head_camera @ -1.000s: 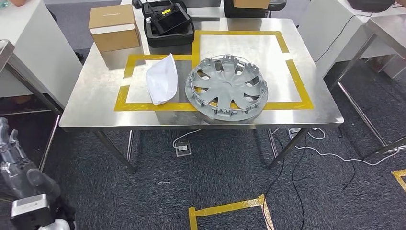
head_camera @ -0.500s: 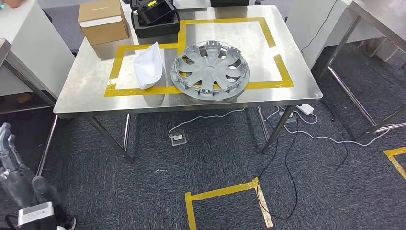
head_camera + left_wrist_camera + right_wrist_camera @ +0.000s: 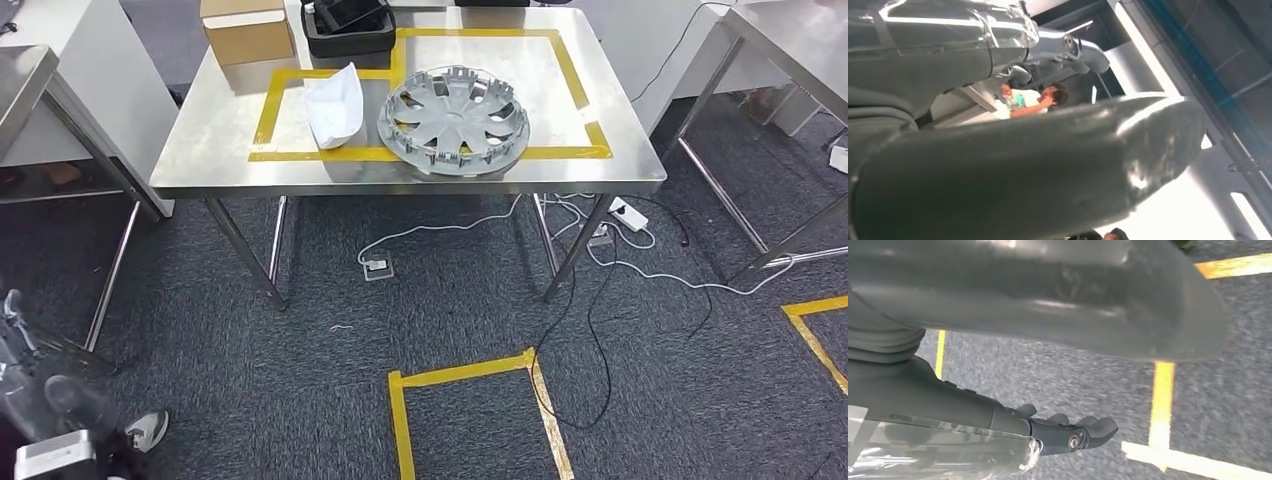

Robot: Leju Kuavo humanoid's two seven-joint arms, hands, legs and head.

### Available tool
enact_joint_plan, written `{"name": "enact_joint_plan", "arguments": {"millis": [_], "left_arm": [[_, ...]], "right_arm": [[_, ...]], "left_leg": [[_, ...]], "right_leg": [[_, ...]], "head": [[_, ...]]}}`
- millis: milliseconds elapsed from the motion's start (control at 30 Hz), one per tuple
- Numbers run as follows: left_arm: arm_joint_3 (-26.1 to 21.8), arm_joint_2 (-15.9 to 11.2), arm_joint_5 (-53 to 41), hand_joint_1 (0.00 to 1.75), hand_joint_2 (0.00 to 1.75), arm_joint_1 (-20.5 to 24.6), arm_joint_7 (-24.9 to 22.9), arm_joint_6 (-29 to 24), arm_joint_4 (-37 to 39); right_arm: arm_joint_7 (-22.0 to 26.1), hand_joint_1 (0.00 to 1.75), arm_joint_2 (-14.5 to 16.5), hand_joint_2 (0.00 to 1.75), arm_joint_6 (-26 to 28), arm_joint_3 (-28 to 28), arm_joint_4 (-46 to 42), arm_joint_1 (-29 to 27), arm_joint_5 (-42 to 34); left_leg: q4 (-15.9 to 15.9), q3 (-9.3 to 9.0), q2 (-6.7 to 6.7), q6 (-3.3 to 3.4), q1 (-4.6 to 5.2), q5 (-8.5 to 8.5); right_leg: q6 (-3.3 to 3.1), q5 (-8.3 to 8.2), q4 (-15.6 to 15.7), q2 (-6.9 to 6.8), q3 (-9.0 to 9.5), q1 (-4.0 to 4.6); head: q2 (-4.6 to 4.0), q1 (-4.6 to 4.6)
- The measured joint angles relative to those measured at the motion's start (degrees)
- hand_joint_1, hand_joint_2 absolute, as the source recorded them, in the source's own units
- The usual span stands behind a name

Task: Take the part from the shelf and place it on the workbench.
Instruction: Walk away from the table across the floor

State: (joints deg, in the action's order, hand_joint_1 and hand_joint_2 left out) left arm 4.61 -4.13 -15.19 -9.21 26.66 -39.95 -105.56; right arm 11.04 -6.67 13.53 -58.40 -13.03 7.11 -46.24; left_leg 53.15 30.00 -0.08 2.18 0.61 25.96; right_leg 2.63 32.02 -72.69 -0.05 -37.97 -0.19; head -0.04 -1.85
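Note:
A silver hubcap [image 3: 455,120] lies on the steel workbench [image 3: 215,150], across the yellow tape frame. A white curved part [image 3: 335,105] lies just left of it. My left hand [image 3: 30,385] hangs at the bottom left of the head view, far from the bench and low over the carpet, holding nothing. In the left wrist view my left hand [image 3: 1023,170] is a blurred thick thumb with its fingers [image 3: 1068,45] spread away from it. My right hand [image 3: 1068,432] hangs over grey carpet and yellow floor tape, with nothing in it.
A cardboard box [image 3: 247,28] and a black case [image 3: 350,25] sit at the bench's far edge. Steel tables stand to the left [image 3: 25,85] and right [image 3: 790,40]. Cables [image 3: 600,260] and a power strip [image 3: 630,212] lie under the bench. A yellow tape mark [image 3: 470,375] is on the carpet.
The whole head picture has shifted: the camera has moved back, so the bench now sits higher and smaller. The things on the bench kept their places. My left hand shows lower in the picture.

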Motion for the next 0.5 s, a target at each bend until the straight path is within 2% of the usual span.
{"name": "enact_joint_plan", "arguments": {"millis": [33,67,100,133,167,200,233,267,300,333,400,433,467,500], "left_arm": [[-0.21,0.0,0.03,0.0,0.0,-0.11,-0.12,0.0,-0.1],[-0.39,0.0,0.06,0.0,0.0,-0.2,-0.24,0.0,-0.25],[-0.58,0.0,0.08,0.0,0.0,-0.28,-0.33,0.0,-0.49],[-0.79,0.0,0.1,0.0,0.0,-0.32,-0.38,-0.01,-0.8],[-1.0,0.0,0.11,0.0,0.0,-0.34,-0.4,-0.01,-1.09],[-1.2,0.01,0.14,0.0,0.0,-0.37,-0.41,-0.02,-1.32],[-1.35,0.03,0.2,0.0,0.0,-0.44,-0.42,-0.02,-1.46],[-1.48,0.05,0.27,0.0,0.0,-0.55,-0.43,-0.02,-1.54],[-1.62,0.08,0.34,0.0,0.0,-0.67,-0.44,-0.02,-1.61],[-1.75,0.11,0.39,0.0,0.0,-0.78,-0.46,-0.02,-1.7],[-2.04,0.15,0.47,0.0,0.0,-0.89,-0.55,-0.02,-1.85],[-2.16,0.16,0.57,0.0,0.0,-0.94,-0.57,-0.02,-1.87],[-2.26,0.17,0.78,0.0,0.0,-1.0,-0.52,-0.02,-1.89],[-2.35,0.17,1.04,0.0,0.0,-1.07,-0.41,-0.02,-1.88]], "right_arm": [[0.0,0.0,0.03,0.0,0.0,0.0,0.0,0.09,0.03],[0.0,0.0,0.07,0.0,0.0,0.0,-0.01,0.24,0.06],[0.01,0.0,0.12,0.0,0.01,0.0,-0.02,0.46,0.1],[0.01,0.0,0.17,0.0,0.03,0.0,-0.03,0.73,0.13],[0.02,0.0,0.21,0.0,0.05,0.01,-0.04,1.0,0.15],[0.02,0.0,0.25,0.0,0.08,0.01,-0.06,1.18,0.19],[0.02,0.0,0.29,0.0,0.09,0.01,-0.07,1.2,0.21],[0.02,0.0,0.38,0.0,0.09,0.01,-0.08,1.17,0.24],[0.02,0.0,0.46,0.0,0.1,0.0,-0.08,1.07,0.26],[0.02,0.0,0.52,0.0,0.1,0.0,-0.07,0.98,0.28],[0.02,0.0,0.56,0.0,0.13,0.0,-0.04,0.98,0.36],[0.02,0.0,0.56,0.0,0.13,0.0,-0.04,1.0,0.4],[0.02,0.0,0.58,0.0,0.13,0.0,-0.04,1.01,0.43],[0.02,0.0,0.61,0.0,0.12,0.0,-0.04,1.01,0.45]], "left_leg": [[0.37,1.19,0.05,-0.16,-0.01,-0.63],[0.77,2.19,0.12,-0.37,0.0,-1.2],[1.18,2.97,0.21,-0.62,0.07,-1.67],[1.5,3.49,0.37,-0.9,0.14,-2.12],[1.72,3.86,0.58,-1.2,0.16,-2.64],[1.82,4.18,0.79,-1.51,0.15,-3.19],[1.86,4.52,0.95,-1.82,0.08,-3.75],[2.13,4.98,0.94,-2.14,-0.05,-3.57],[3.06,5.62,0.79,-2.46,-0.18,-2.22],[5.04,6.45,0.57,-2.78,-0.32,0.34],[12.13,8.38,0.17,-3.33,-0.6,6.97],[15.98,9.06,0.08,-3.51,-0.68,8.84],[18.87,9.23,0.04,-3.6,-0.7,9.02],[20.12,8.66,0.03,-3.58,-0.7,7.67]], "right_leg": [[0.06,-2.02,1.07,0.01,1.83,-0.14],[0.07,-3.32,4.23,0.03,4.76,-0.27],[-0.03,-3.46,9.0,0.07,8.55,-0.34],[-0.29,-2.53,13.95,0.16,12.06,-0.34],[-0.61,-1.43,17.75,0.28,14.6,-0.24],[-1.04,-0.75,19.96,0.38,15.8,-0.07],[-1.56,-0.72,20.61,0.41,15.63,0.02],[-2.05,-1.24,20.41,0.3,14.93,0.06],[-2.62,-1.86,20.29,0.14,14.1,0.05],[-3.11,-2.56,20.21,-0.06,13.17,-0.01],[-3.67,-3.96,19.94,-0.3,11.06,0.08],[-3.72,-4.68,19.8,-0.37,9.92,0.16],[-3.68,-5.38,19.64,-0.42,8.78,0.22],[-3.6,-5.98,19.44,-0.47,7.68,0.27]], "head": [[0.0,-0.28],[0.0,-0.49],[0.0,-0.71],[0.0,-0.85],[0.0,-0.87],[0.0,-0.85],[0.0,-0.69],[0.0,-0.56],[0.0,-0.35],[0.0,-0.02],[0.0,0.77],[0.0,1.09],[0.0,1.34],[0.0,1.59]]}}
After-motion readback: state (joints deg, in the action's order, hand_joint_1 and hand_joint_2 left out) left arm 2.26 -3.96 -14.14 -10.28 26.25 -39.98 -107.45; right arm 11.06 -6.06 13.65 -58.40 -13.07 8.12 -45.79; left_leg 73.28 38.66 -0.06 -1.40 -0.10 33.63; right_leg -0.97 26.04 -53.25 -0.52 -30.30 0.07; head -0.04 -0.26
